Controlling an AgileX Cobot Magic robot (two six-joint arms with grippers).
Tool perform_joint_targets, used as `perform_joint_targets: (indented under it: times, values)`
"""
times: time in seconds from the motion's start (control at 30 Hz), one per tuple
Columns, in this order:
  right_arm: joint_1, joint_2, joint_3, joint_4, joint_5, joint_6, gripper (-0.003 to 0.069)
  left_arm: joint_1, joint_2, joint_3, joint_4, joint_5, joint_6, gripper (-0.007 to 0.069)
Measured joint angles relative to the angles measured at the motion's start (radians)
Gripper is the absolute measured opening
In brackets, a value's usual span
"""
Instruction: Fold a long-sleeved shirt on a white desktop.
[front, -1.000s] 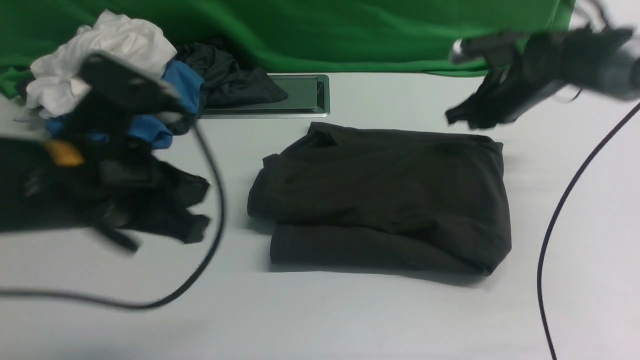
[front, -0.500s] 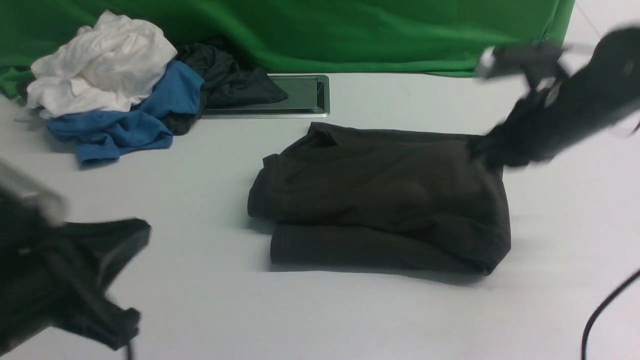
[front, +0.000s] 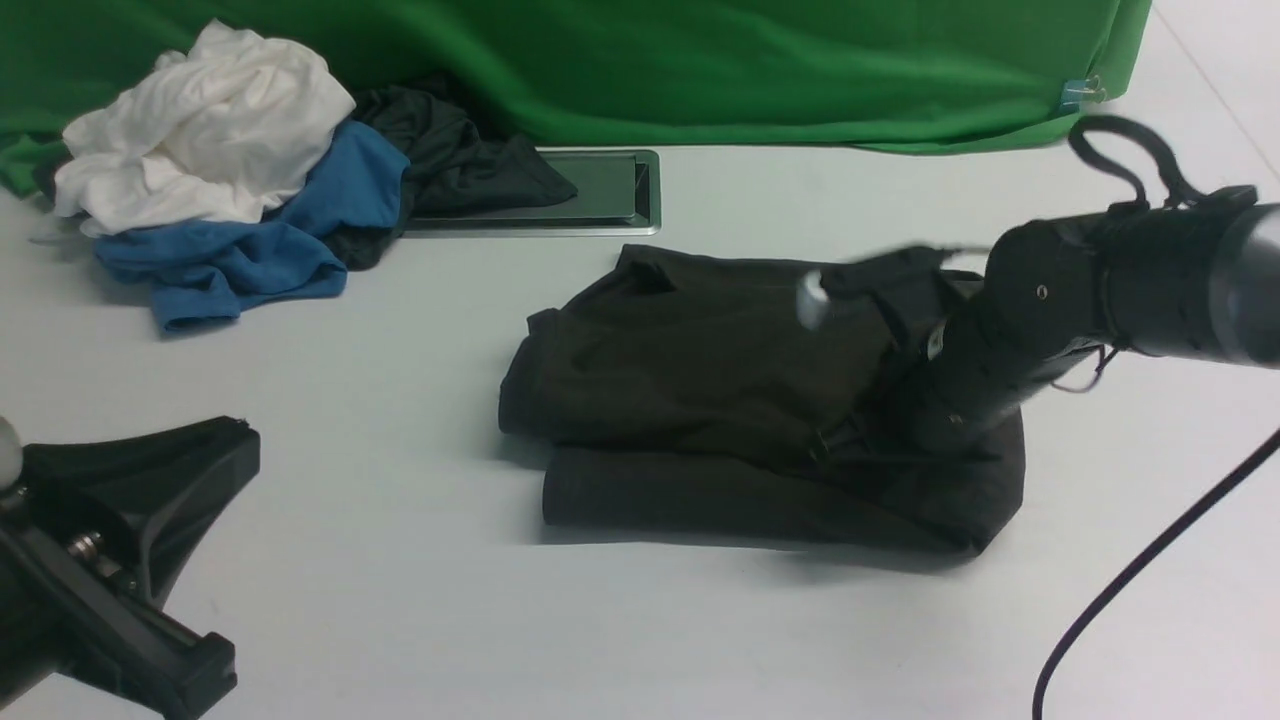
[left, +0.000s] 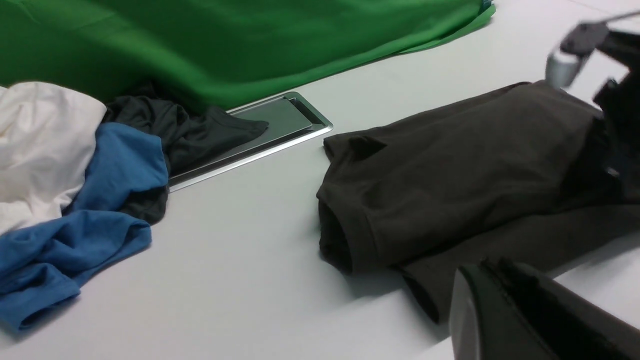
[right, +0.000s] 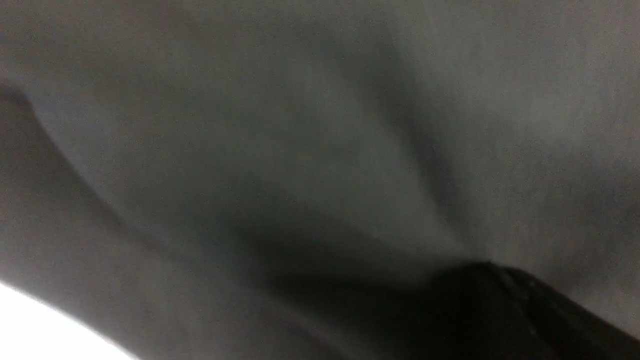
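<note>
Right arm now down on the long-sleeved shirt (front: 720, 400), no longer up in the air by the far right side as a moment ago. Right gripper (front: 835, 445) pressed onto the shirt's right part, fingers shut tight, lost against the dark cloth; cannot tell if any cloth is pinched between them. Right wrist view full of grey-brown fabric, very close. Left arm pulled back and raised, off toward the near left corner, no longer up by the clothes pile. Left gripper (front: 150, 560) shut, holding nothing, well apart from the shirt. Shirt itself not moved: same spot, same shape, in the middle of the white desktop (front: 420, 620), just in front of the silver-rimmed panel (front: 625, 195). Only loosely doubled over, uneven, with a tucked layer sticking out along the near edge. Probably reaching to grip the shirt's right end, with folding still far from done. Long side running left to right across the desk; collar end and a rounded cuff or rolled edge pointing left, toward the pile. White garment (front: 200, 130), blue garment (front: 250, 240) and small dark garment (front: 450, 150) heaped far left, against the green backdrop (front: 700, 70), not touching the shirt.
</note>
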Motion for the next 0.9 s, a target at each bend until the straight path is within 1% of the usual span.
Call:
perform_joint_targets:
  times: [0.13, 0.23, 0.37, 0.53, 0.73, 0.9]
  values:
    - [-0.001, -0.022, -0.001, -0.021, 0.07, 0.0, 0.0034, 0.0, 0.0, 0.0, 0.008, 0.0, 0.0, 0.0019]
    - [-0.005, -0.083, -0.001, -0.063, 0.117, 0.014, 0.0037, 0.0, 0.0, 0.0, 0.011, -0.001, 0.001, 0.0019]
    - [-0.048, -0.134, -0.001, -0.086, 0.141, 0.045, 0.0039, 0.0, 0.0, 0.001, 0.019, -0.01, 0.001, 0.0019]
    - [-0.128, -0.095, 0.043, -0.098, 0.163, 0.063, 0.0041, 0.0, 0.0, 0.001, 0.04, -0.016, 0.001, 0.0019]
    - [-0.15, -0.045, 0.054, -0.098, 0.188, 0.051, 0.0047, 0.0, 0.0, 0.002, 0.041, -0.019, 0.001, 0.0019]
    - [-0.171, -0.068, 0.02, -0.1, 0.216, 0.105, 0.007, 0.0, 0.0, 0.003, 0.041, -0.02, 0.005, 0.0019]
